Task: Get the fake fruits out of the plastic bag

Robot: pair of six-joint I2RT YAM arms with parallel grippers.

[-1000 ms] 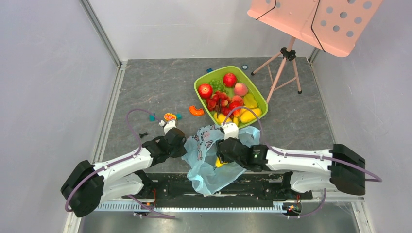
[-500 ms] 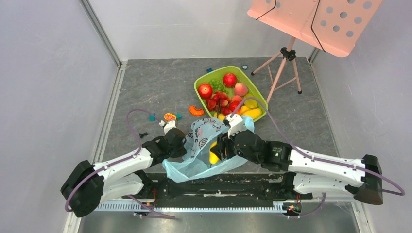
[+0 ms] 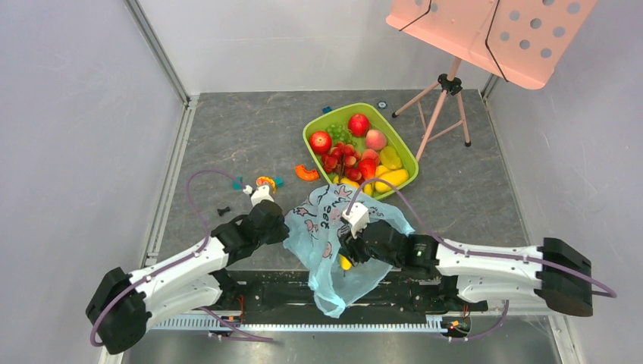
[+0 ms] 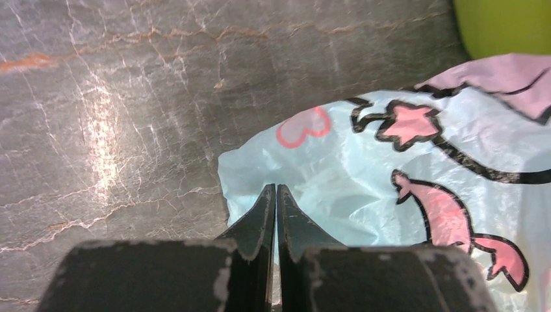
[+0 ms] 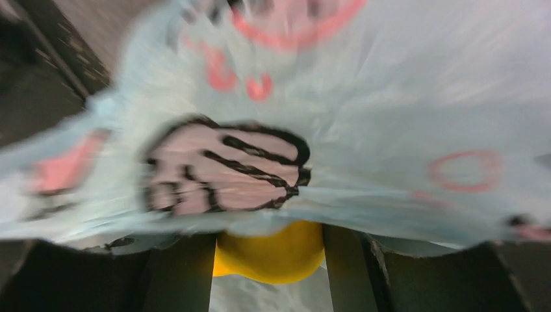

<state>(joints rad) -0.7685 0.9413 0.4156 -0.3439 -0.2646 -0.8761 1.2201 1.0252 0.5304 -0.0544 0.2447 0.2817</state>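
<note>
The light-blue plastic bag point(image 3: 327, 243) with pink cartoon prints hangs crumpled between my two arms at the table's near edge. My left gripper point(image 4: 276, 190) is shut on the bag's left edge point(image 4: 260, 170). My right gripper point(image 5: 268, 250) is shut on a yellow fake fruit point(image 5: 269, 250), with bag film draped over its fingers. That fruit shows as a yellow spot point(image 3: 345, 263) in the top view. Other fake fruits, red and yellow, lie in the green tray point(image 3: 314, 128).
An orange piece point(image 3: 306, 173) and small coloured blocks point(image 3: 263, 182) lie on the grey floor left of the tray. A pink music stand point(image 3: 447, 83) stands at the back right. White walls close in both sides.
My right gripper is still in about the same place with the yellow fruit, and the bag's lower part hangs over the edge. The left arm has shifted slightly.
</note>
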